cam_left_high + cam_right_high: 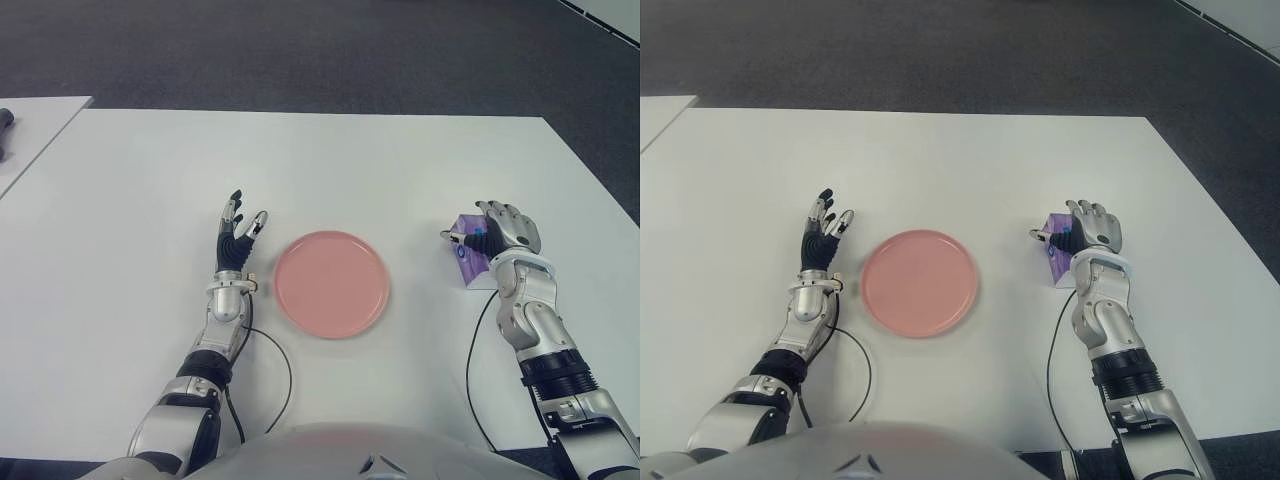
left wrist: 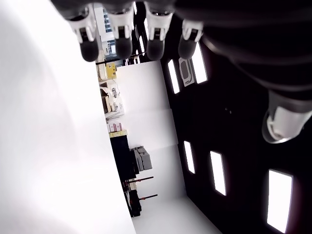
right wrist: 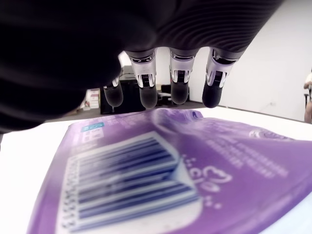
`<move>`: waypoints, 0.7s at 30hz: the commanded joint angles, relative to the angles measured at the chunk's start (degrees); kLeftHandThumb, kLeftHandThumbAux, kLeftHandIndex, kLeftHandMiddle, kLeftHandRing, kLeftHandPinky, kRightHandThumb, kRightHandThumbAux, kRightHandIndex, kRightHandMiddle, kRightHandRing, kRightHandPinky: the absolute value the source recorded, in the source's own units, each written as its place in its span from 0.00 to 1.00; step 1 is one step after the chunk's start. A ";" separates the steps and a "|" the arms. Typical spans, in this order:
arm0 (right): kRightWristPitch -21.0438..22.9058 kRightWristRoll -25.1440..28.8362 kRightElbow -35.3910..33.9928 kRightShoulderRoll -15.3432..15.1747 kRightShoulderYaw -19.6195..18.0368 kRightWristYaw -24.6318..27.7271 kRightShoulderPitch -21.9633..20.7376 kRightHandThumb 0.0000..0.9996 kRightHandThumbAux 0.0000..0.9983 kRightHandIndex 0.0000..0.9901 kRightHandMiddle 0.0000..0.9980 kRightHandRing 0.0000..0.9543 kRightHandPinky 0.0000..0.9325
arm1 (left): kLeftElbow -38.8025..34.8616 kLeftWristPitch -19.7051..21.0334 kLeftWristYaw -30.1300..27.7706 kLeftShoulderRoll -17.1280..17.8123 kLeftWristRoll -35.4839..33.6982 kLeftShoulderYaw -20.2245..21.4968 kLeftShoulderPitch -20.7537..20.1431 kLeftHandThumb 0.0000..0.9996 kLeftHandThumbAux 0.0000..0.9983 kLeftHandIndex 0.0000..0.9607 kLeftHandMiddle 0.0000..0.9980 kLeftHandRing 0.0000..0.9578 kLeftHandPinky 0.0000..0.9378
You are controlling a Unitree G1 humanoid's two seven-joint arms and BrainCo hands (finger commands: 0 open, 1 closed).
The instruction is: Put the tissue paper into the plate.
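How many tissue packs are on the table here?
1. The purple tissue pack lies right of the pink plate, under the right hand. The left hand shows left of the plate.

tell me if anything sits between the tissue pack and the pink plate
Nothing visible does. The purple tissue pack lies under the right hand, whose fingers hang above it without closing. Only bare white table separates it from the pink plate. The left hand shows beyond the plate's left side.

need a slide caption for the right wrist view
Right robot hand poised over the purple tissue pack, fingers spread above its barcoded face and not yet closed on it.
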 commanded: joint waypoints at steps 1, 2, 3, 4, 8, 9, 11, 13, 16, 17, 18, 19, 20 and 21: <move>1.77 -1.90 -0.82 -0.33 0.75 -0.32 1.48 0.17 0.29 0.00 0.00 0.00 0.00 | 1.65 0.09 -0.15 0.51 0.40 0.22 1.84 0.00 0.45 0.00 0.00 0.00 0.00; 2.16 -2.38 -1.23 -0.43 0.75 -0.42 1.84 0.17 0.29 0.00 0.00 0.00 0.00 | 1.41 0.16 -0.12 0.52 0.45 0.19 1.94 0.00 0.45 0.00 0.00 0.00 0.00; 2.43 -2.69 -1.55 -0.50 0.74 -0.45 2.09 0.17 0.29 0.00 0.00 0.00 0.00 | 1.22 0.22 -0.10 0.52 0.49 0.17 2.02 0.00 0.45 0.00 0.00 0.00 0.00; 2.60 -2.92 -1.77 -0.52 0.73 -0.44 2.26 0.18 0.29 0.00 0.00 0.00 0.00 | 1.11 0.26 -0.08 0.52 0.52 0.16 2.07 0.00 0.45 0.00 0.00 0.00 0.00; 4.27 -5.08 -3.07 -0.58 0.93 -0.30 3.00 0.17 0.29 0.00 0.00 0.00 0.00 | 0.72 0.54 0.08 0.54 0.66 0.13 2.28 0.00 0.45 0.00 0.00 0.00 0.00; 5.18 -6.30 -3.55 -0.62 1.10 -0.30 3.30 0.17 0.30 0.00 0.00 0.00 0.00 | 0.59 0.67 0.09 0.54 0.68 0.12 2.35 0.00 0.45 0.00 0.00 0.00 0.00; 6.50 -8.23 -4.62 -0.71 1.26 -0.05 3.98 0.17 0.30 0.00 0.00 0.00 0.00 | 0.35 0.85 0.03 0.53 0.65 0.11 2.49 0.00 0.45 0.00 0.00 0.00 0.00; 7.61 -10.27 -6.06 -0.95 1.30 0.34 5.15 0.16 0.31 0.00 0.00 0.00 0.00 | 0.13 0.88 -0.08 0.50 0.53 0.15 2.67 0.00 0.45 0.00 0.00 0.00 0.00; 8.61 -12.34 -8.00 -1.04 1.12 0.73 6.83 0.16 0.33 0.00 0.00 0.00 0.00 | 0.08 0.91 -0.09 0.52 0.43 0.21 2.75 0.00 0.46 0.00 0.00 0.00 0.00; 8.88 -12.94 -8.87 -1.09 0.97 0.86 7.57 0.16 0.33 0.00 0.00 0.00 0.00 | 0.08 0.92 -0.10 0.52 0.41 0.23 2.76 0.00 0.46 0.00 0.00 0.00 0.00; 9.31 -13.94 -10.85 -1.30 0.55 1.12 9.23 0.16 0.34 0.00 0.00 0.00 0.00 | 0.09 0.89 -0.15 0.54 0.37 0.25 2.77 0.00 0.46 0.00 0.00 0.00 0.00; 9.60 -14.67 -12.24 -1.41 0.25 1.35 10.37 0.16 0.34 0.00 0.00 0.00 0.00 | 0.08 0.88 -0.20 0.56 0.33 0.26 2.78 0.00 0.46 0.00 0.00 0.00 0.00; 9.77 -15.25 -12.86 -1.43 0.09 1.51 10.89 0.16 0.34 0.00 0.00 0.00 0.00 | 0.09 0.88 -0.24 0.57 0.31 0.25 2.77 0.00 0.46 0.00 0.00 0.00 0.00; 9.85 -15.71 -13.22 -1.38 -0.02 1.68 11.16 0.15 0.35 0.00 0.00 0.00 0.00 | 0.08 0.89 -0.29 0.60 0.28 0.26 2.75 0.00 0.46 0.00 0.00 0.00 0.00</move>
